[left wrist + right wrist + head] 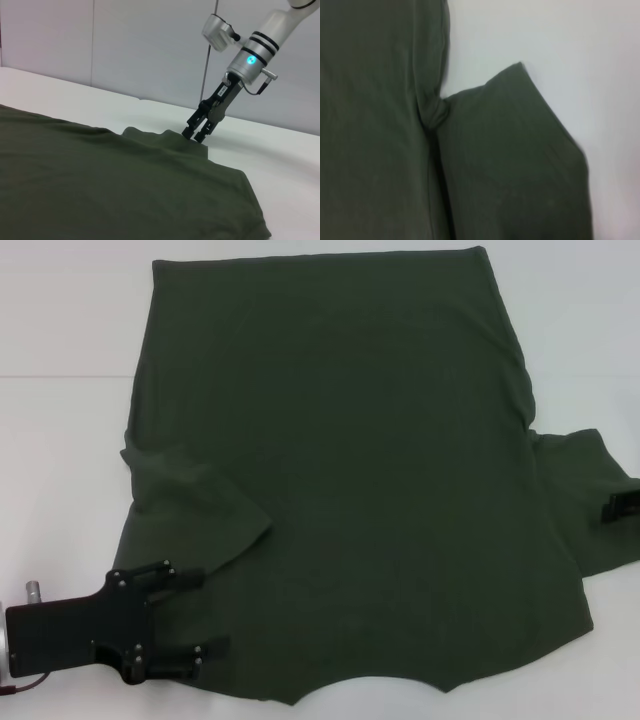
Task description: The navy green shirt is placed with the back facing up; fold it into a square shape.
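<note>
The navy green shirt (370,490) lies flat on the white table, collar edge toward me and hem at the far side. Its left sleeve (205,515) is folded inward onto the body. My left gripper (195,612) stands open over the shirt's near left corner, gripping nothing. The right sleeve (590,500) still sticks out sideways. At its outer edge my right gripper (620,506) has its fingers open at the cuff. The left wrist view shows that same right gripper (196,134) with its tips on the slightly raised sleeve edge (165,136). The right wrist view shows the right sleeve (510,165) beside the body.
Bare white tabletop (60,440) surrounds the shirt on both sides and at the far edge. A pale wall (125,45) stands behind the table in the left wrist view.
</note>
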Available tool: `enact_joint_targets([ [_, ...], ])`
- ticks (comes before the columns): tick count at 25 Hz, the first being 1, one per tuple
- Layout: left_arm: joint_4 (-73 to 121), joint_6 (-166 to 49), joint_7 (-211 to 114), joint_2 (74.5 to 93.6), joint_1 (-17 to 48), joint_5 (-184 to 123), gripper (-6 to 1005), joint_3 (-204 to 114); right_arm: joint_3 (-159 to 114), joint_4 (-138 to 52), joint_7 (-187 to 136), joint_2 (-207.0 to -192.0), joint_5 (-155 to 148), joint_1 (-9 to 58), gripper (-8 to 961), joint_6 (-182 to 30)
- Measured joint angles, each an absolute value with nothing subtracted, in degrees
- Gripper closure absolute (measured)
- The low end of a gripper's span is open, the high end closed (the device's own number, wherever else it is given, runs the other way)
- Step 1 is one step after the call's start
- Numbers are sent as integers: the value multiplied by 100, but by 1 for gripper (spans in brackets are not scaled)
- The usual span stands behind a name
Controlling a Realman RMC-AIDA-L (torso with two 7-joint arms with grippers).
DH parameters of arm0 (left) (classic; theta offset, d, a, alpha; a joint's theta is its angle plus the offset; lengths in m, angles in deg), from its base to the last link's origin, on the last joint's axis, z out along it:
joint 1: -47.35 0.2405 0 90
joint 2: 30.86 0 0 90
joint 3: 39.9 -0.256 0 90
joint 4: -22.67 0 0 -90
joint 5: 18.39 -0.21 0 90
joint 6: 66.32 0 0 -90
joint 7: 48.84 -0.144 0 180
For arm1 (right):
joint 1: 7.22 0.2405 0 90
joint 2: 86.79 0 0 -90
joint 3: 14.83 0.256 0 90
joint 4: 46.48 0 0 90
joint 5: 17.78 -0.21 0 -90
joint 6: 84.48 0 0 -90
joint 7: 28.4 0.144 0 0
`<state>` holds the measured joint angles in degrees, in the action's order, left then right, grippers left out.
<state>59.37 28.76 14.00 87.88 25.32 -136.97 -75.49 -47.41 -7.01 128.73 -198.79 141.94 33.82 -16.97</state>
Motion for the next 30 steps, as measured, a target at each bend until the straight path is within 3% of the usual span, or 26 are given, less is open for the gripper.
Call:
enact_joint_targets([
  [17,5923,2879,1401,8790,2536,-13671,116,-7550,-4742,-856,12774,-19953,14143,3426,68,-1899],
  [30,5922,2855,1401,8797,2538,-13679,115,-7551,-4751,-890,12713,-20095,14058,3563,66,-1897],
])
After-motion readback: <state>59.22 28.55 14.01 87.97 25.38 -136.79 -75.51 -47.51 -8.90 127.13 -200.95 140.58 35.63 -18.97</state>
